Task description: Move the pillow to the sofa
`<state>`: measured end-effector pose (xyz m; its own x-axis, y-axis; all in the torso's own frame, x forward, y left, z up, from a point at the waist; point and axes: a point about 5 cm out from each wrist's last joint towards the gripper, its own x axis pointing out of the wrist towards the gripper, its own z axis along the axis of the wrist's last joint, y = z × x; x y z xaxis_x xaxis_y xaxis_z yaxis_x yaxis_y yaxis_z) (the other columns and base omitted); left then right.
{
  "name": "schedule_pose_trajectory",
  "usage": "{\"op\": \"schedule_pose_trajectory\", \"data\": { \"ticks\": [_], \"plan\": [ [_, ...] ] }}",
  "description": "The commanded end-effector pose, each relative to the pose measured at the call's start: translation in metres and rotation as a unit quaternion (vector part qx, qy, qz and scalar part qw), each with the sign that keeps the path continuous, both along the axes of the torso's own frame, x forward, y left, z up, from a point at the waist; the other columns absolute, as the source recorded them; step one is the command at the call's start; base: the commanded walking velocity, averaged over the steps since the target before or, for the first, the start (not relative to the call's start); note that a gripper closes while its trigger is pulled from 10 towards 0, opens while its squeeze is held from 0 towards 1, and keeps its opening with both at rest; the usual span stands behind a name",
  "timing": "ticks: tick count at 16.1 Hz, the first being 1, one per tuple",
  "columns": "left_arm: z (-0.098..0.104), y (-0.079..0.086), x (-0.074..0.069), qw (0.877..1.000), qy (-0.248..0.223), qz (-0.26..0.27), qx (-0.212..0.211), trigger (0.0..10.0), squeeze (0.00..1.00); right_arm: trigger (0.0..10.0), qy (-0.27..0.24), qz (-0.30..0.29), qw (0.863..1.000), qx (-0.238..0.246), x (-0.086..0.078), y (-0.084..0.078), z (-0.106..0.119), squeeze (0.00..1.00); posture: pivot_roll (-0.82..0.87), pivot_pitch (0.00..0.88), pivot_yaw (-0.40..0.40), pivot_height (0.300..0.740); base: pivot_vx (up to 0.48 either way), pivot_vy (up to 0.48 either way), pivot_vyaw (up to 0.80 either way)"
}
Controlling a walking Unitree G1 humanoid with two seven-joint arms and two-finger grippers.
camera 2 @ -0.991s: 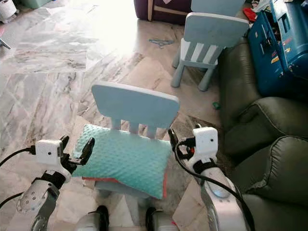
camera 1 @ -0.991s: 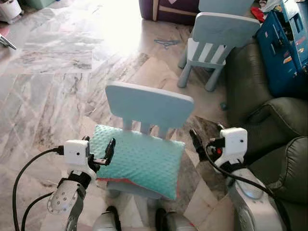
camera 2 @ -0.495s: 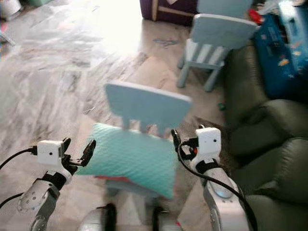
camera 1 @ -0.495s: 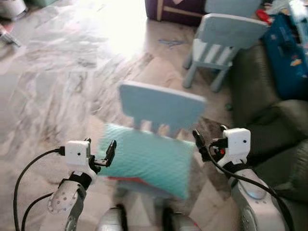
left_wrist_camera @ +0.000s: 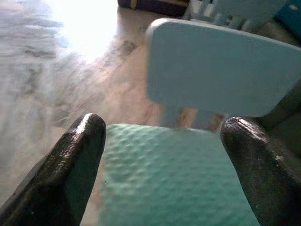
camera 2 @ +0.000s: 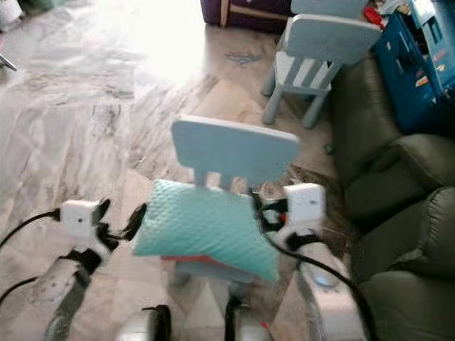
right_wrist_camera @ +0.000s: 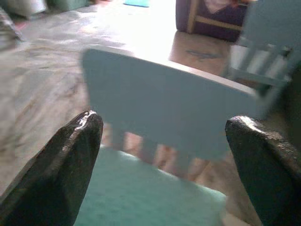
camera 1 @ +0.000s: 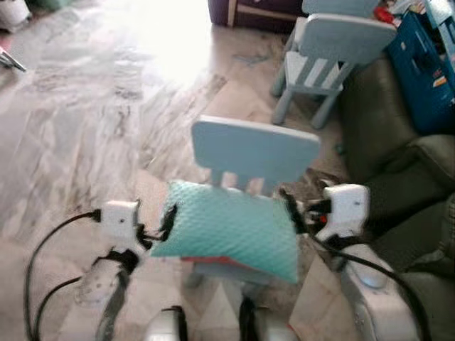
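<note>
One pillow (camera 1: pixel 231 229), teal and dimpled with a thin red trim on its lower edge, sits on the seat of the near chair (camera 1: pixel 254 149), against the backrest. It leaves the seat's front edge showing.

Three small pale-blue chairs: the near one, a second chair (camera 1: pixel 333 51) well beyond it, just beside the sofa (camera 1: pixel 398 177), and another behind that.

Two grippers. The left gripper (camera 1: pixel 168 222) is at the pillow's left end and the right gripper (camera 1: pixel 292 210) at its right end; both are level with the pillow. Left wrist view: fingers (left_wrist_camera: pixel 70 165) spread wide, with pillow and backrest between them. Right wrist view: fingers (right_wrist_camera: pixel 61 165) also wide apart, same framing. Neither is clamped on anything.

The dark green sofa is to the right of the near chair, arm and cushion near the right gripper. A blue crate (camera 1: pixel 426 71) sits on the sofa's far end by the far chairs; its stickers are too blurred to read.

Open marble floor (camera 1: pixel 85 128) lies left of and beyond the near chair, with a bright glare patch. A purple piece of furniture (camera 1: pixel 249 11) stands at the far edge.
</note>
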<state>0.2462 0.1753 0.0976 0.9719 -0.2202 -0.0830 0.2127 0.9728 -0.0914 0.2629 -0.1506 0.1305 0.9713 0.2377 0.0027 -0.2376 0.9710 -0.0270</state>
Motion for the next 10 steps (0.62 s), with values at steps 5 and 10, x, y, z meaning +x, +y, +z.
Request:
{"op": "schedule_pose_trajectory", "data": {
  "ticks": [5, 10],
  "plan": [
    [-0.004, -0.005, 0.0, 1.0, 0.014, -0.011, -0.006, 10.0, 0.0, 10.0, 0.002, -0.01, 1.0, -0.009, 0.0, -0.005, -0.001, 0.0, -0.02, 0.256, -0.059, 0.74, 0.0, 0.0, 0.0],
    [-0.001, -0.004, 0.008, 1.0, 0.013, -0.014, -0.007, 10.0, 0.0, 10.0, 0.003, -0.009, 1.0, -0.013, 0.001, -0.004, -0.001, 0.0, -0.02, 0.255, -0.058, 0.74, 0.0, 0.0, 0.0]
  ]
}}
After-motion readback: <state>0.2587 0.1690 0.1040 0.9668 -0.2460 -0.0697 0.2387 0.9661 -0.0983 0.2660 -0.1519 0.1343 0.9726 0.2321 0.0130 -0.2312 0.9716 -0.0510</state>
